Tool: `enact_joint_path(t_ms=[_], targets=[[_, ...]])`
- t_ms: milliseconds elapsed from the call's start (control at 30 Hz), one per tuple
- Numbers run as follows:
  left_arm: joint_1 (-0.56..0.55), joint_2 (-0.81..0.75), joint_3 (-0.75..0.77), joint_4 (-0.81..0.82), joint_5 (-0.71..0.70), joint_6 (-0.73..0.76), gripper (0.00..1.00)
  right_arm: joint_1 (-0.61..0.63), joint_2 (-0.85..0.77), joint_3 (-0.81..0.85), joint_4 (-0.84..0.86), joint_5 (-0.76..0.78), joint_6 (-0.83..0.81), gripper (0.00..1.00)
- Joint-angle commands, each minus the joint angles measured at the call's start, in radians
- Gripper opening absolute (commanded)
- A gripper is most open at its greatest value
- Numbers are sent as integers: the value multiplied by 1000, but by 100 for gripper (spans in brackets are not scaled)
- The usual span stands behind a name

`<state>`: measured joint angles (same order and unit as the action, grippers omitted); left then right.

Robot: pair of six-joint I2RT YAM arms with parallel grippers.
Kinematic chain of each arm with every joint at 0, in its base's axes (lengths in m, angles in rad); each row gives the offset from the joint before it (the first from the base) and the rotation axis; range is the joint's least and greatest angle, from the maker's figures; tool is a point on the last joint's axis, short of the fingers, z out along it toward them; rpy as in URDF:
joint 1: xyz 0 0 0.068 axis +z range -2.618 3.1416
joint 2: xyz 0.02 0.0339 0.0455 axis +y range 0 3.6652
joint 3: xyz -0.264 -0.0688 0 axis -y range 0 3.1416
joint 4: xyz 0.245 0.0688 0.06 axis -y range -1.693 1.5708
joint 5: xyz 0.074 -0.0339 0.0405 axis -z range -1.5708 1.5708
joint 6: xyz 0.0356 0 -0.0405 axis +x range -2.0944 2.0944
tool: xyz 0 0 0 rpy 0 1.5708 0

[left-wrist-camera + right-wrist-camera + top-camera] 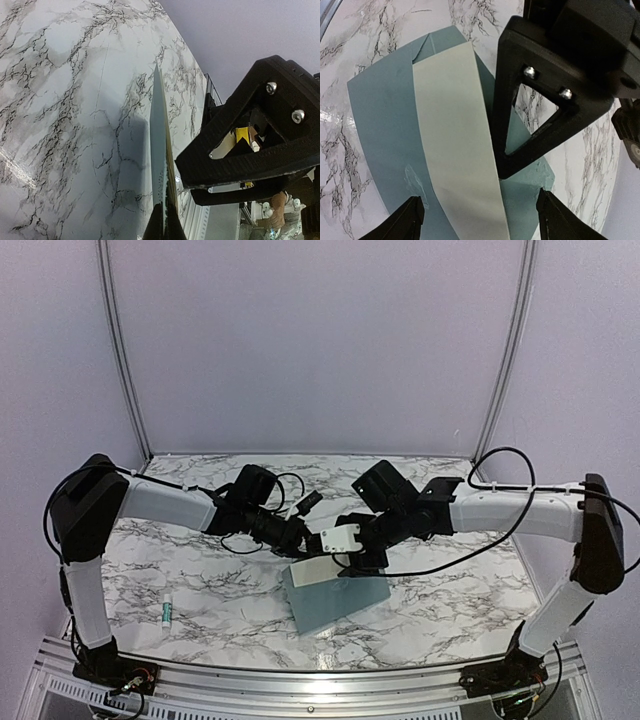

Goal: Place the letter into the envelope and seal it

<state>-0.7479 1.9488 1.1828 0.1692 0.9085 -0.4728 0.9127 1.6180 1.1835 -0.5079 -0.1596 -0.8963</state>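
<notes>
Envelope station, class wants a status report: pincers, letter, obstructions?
Left pincer shut on envelope edge. Right pincer open above letter. Letter lies across envelope. Small tube well aside.

White arm links, black joints, black cables.

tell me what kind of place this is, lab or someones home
Most likely a lab test cell: a marble-patterned table boxed in by plain lilac walls, with an aluminium rail along the near edge where two robot arms are bolted.
</notes>
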Motion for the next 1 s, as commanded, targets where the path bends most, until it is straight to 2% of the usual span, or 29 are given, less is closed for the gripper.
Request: enact_joint_path(t_ms=[0, 433, 800, 967], targets=[[-4, 2, 33, 27, 35, -13, 0, 18, -3, -6, 31, 36, -8, 75], [5, 17, 37, 29, 35, -25, 0, 117, 5, -76, 38, 155, -36, 74], [24, 24, 34, 29, 17, -41, 0, 124, -17, -87, 21, 208, -13, 74], [28, 25, 35, 30, 14, -45, 0, 124, -30, -97, 11, 180, -3, 73]])
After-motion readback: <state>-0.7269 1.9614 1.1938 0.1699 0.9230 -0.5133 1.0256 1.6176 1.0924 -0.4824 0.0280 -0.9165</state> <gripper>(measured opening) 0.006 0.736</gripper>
